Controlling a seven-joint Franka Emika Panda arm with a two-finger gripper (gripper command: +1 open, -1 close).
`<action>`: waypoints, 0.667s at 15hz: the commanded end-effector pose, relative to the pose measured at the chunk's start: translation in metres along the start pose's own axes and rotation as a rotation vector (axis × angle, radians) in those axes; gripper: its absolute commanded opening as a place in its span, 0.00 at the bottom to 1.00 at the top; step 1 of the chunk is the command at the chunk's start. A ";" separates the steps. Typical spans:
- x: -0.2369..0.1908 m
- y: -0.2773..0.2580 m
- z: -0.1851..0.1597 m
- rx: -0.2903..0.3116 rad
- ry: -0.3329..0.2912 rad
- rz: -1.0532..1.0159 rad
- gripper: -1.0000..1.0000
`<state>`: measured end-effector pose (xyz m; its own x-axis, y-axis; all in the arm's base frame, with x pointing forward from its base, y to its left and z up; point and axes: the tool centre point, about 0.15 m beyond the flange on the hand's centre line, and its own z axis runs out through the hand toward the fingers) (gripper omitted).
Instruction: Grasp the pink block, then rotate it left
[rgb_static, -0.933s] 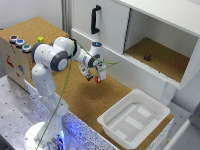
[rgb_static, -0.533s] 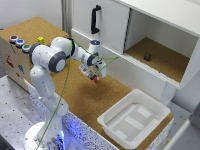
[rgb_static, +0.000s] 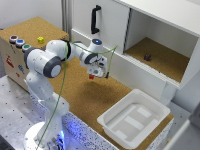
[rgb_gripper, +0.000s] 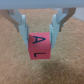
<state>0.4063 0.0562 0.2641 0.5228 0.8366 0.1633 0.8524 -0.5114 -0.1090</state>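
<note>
The pink block (rgb_gripper: 40, 46) is a small reddish-pink cube with dark letters on its faces. It sits between my gripper's two fingers (rgb_gripper: 22, 27), held well above the cork surface. In the exterior view the block (rgb_static: 92, 76) shows as a red spot under my gripper (rgb_static: 93, 75), over the middle of the cork table, in front of the white cabinet. My gripper is shut on the block.
A white tray (rgb_static: 112, 125) lies on the cork at the exterior view's lower right. A white cabinet with a black handle (rgb_static: 94, 19) stands behind, its open shelf holding a small dark object (rgb_static: 147, 57). A yellow block (rgb_static: 40, 39) sits on the wooden box.
The gripper has shifted slightly with the block in it; little else differs.
</note>
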 end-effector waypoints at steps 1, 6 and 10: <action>0.003 -0.037 0.013 -0.004 -0.085 -0.542 0.00; 0.013 -0.060 0.039 -0.077 -0.086 -0.829 0.00; 0.033 -0.048 0.051 -0.084 -0.098 -0.778 0.00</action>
<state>0.3798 0.0986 0.2444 -0.1940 0.9706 0.1426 0.9800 0.1983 -0.0166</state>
